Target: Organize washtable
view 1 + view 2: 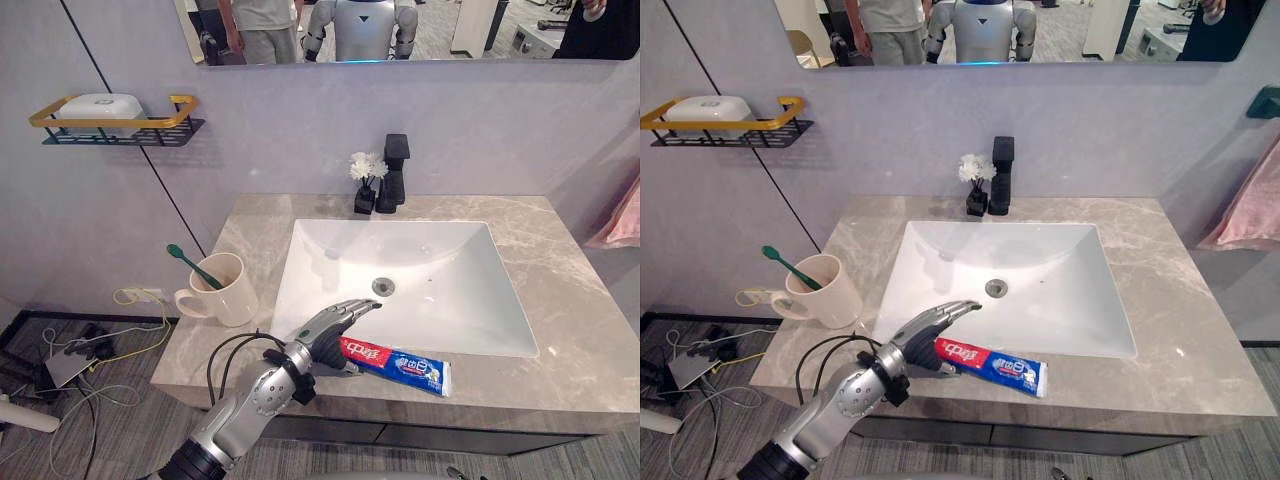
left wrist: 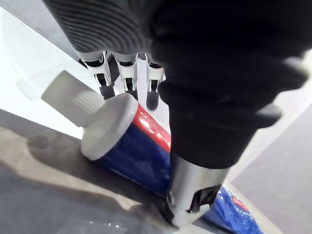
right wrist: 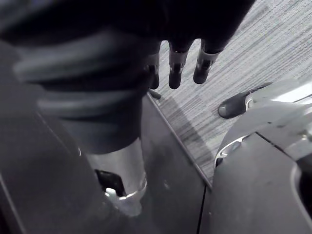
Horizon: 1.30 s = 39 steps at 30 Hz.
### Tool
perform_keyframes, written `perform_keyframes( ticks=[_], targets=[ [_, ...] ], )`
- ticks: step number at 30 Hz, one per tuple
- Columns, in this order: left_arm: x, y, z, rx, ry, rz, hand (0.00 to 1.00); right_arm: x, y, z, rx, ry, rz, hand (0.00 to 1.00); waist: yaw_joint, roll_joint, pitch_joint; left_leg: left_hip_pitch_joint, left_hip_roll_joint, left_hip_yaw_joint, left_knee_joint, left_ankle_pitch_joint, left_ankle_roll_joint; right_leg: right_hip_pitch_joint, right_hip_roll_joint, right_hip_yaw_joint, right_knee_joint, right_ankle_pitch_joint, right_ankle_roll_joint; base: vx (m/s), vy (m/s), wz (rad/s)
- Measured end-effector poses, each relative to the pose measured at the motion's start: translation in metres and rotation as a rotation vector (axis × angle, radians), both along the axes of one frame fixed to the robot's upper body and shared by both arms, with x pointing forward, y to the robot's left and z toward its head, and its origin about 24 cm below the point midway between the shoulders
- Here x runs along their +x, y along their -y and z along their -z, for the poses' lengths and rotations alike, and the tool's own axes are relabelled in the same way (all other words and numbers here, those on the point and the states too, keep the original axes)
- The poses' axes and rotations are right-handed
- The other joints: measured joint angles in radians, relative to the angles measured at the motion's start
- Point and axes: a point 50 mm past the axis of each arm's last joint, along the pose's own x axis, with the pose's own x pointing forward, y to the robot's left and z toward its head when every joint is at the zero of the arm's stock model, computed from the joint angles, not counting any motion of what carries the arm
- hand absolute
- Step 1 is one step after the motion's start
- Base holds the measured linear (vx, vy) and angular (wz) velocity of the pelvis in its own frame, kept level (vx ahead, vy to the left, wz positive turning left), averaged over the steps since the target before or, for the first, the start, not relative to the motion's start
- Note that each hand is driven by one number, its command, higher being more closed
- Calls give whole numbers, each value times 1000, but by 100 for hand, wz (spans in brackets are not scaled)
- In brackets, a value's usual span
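Note:
A red and blue toothpaste tube (image 1: 400, 366) lies on the grey marble counter (image 1: 580, 340) along the sink's front rim, its white cap (image 2: 100, 124) pointing left. My left hand (image 1: 325, 330) hovers over the cap end with its fingers stretched out straight above the tube. Its thumb (image 2: 195, 190) is down beside the tube, and the hand is open. A cream mug (image 1: 225, 290) holding a green toothbrush (image 1: 190, 263) stands at the counter's left edge. My right hand (image 3: 178, 73) hangs beside the dark cabinet, fingers straight, holding nothing.
The white basin (image 1: 400, 270) fills the middle of the counter. A black faucet (image 1: 395, 172) and a small black vase of white flowers (image 1: 366, 185) stand behind it. A wall shelf (image 1: 110, 125) holds a white soap box. A pink towel (image 1: 620, 215) hangs at the right.

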Motion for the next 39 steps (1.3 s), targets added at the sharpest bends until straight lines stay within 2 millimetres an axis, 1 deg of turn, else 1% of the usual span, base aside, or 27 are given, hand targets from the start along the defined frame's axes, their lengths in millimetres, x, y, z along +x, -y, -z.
perform_keyframes(
  ticks=[6, 17, 22, 24, 27, 28, 30, 32, 34, 35, 36, 37, 39],
  targets=[
    [0, -7, 0, 10, -1, -7, 100, 1, 2, -1, -6, 6, -4, 0, 0, 2, -2, 5, 8, 8, 0, -1, -1, 0, 7, 9, 0, 1, -2, 0, 0, -3],
    [0, -10, 1, 10, -3, -22, 100, 2, 5, -2, -6, 16, -9, 0, -1, 13, -9, 3, 11, 15, -1, -1, -2, -11, 10, 27, 1, 3, -5, -6, -2, -3],
    [1, -11, 1, -14, 9, -60, 100, -4, 8, -2, -23, 1, 38, 0, -1, 7, -11, -1, 11, 20, -1, -2, -2, -17, 9, 29, -1, 6, -4, -18, -6, -2],
    [2, -12, 0, -20, 13, -84, 100, -6, 14, -4, -48, 6, 100, 0, -1, 5, -12, -3, 11, 30, -1, -2, -2, -22, 10, 33, -1, 7, -4, -35, -7, -6],
    [6, -13, -4, -58, 31, -126, 100, -4, 25, -10, -95, 31, 139, 0, -1, 5, -13, -13, 14, 45, -1, -3, -3, -39, 10, 48, 2, 10, -5, -31, 0, -16],
    [10, -15, -10, -100, 60, -172, 100, -3, 34, -15, -143, 46, 168, 0, 0, 1, -18, -24, 15, 57, 0, -4, -3, -59, 10, 59, 8, 10, -4, -19, -1, -16],
    [13, -15, -16, -143, 82, -203, 100, -3, 40, -20, -181, 58, 175, 0, -1, -5, -21, -27, 16, 63, 0, -4, -3, -68, 10, 66, 13, 10, -4, -1, -2, -15],
    [16, -15, -33, -233, 142, -259, 100, -1, 52, -31, -258, 91, 176, 0, -1, -14, -30, -26, 18, 75, 3, -8, -4, -75, 11, 83, 18, 10, -4, 5, -4, -19],
    [16, -15, -46, -300, 192, -283, 100, 7, 58, -42, -316, 135, 173, 0, -2, -26, -32, -32, 21, 80, 19, -18, -6, -81, 12, 89, 22, 10, -4, -8, -8, -16],
    [14, -15, -61, -360, 249, -300, 100, 14, 64, -55, -379, 186, 159, 0, -2, -36, -39, -33, 24, 96, 24, -23, -7, -86, 12, 100, 25, 10, -4, -13, -2, -17],
    [14, -15, -66, -382, 271, -306, 100, 19, 67, -61, -404, 211, 152, 0, -2, -38, -40, -33, 25, 98, 28, -26, -7, -87, 12, 105, 26, 10, -4, -15, 3, -22],
    [12, -15, -73, -413, 301, -315, 100, 26, 71, -71, -446, 251, 134, 0, -2, -41, -42, -34, 27, 107, 40, -36, -6, -87, 13, 112, 27, 10, -4, -24, 3, -20],
    [9, -15, -88, -480, 357, -325, 100, 42, 82, -99, -556, 355, 105, 0, -2, -37, -51, -32, 30, 123, 55, -48, -7, -89, 14, 126, 31, 10, -4, -32, -3, -20]
  ],
)
